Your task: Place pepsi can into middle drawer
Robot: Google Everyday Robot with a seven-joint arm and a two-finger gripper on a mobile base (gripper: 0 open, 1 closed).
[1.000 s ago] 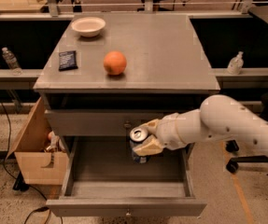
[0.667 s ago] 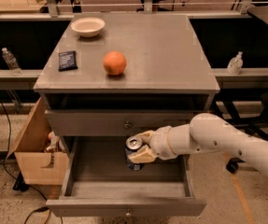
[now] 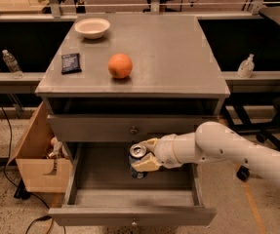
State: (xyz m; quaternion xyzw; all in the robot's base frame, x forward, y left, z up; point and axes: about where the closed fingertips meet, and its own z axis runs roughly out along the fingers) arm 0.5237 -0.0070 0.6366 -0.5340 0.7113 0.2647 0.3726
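Pepsi can (image 3: pixel 137 151), upright, silver top and pull tab facing up, dark blue body showing below the hand. It sits inside the open middle drawer (image 3: pixel 100 172), over the centre of the tray floor and low between the side walls; whether its base touches the floor cannot be told. The hand (image 3: pixel 139 156) is clamped on the Pepsi can from the right, one tan finger (image 3: pixel 149 143) against the upper rim and the other across the body lower down. The white arm (image 3: pixel 227 150) reaches in from the right edge of the view, crossing above the drawer's right wall.

The middle drawer is pulled well out towards the camera, its front panel nearest the viewer and bearing a small round knob (image 3: pixel 133 223). Directly above it, the top drawer (image 3: pixel 90 128) is shut, only its grey front showing.

On the counter (image 3: pixel 178 57): an orange (image 3: pixel 120 65) left of centre, a dark flat packet (image 3: pixel 71 63) just to its left, and a pale bowl (image 3: pixel 92 27) at the far left corner, all apart from one another.

Beside the cabinet, left, an open cardboard box (image 3: pixel 37 155) stands on the floor. A clear plastic bottle (image 3: pixel 11 63) stands on the ledge at left, a small pump bottle (image 3: pixel 246 66) on the ledge at right.
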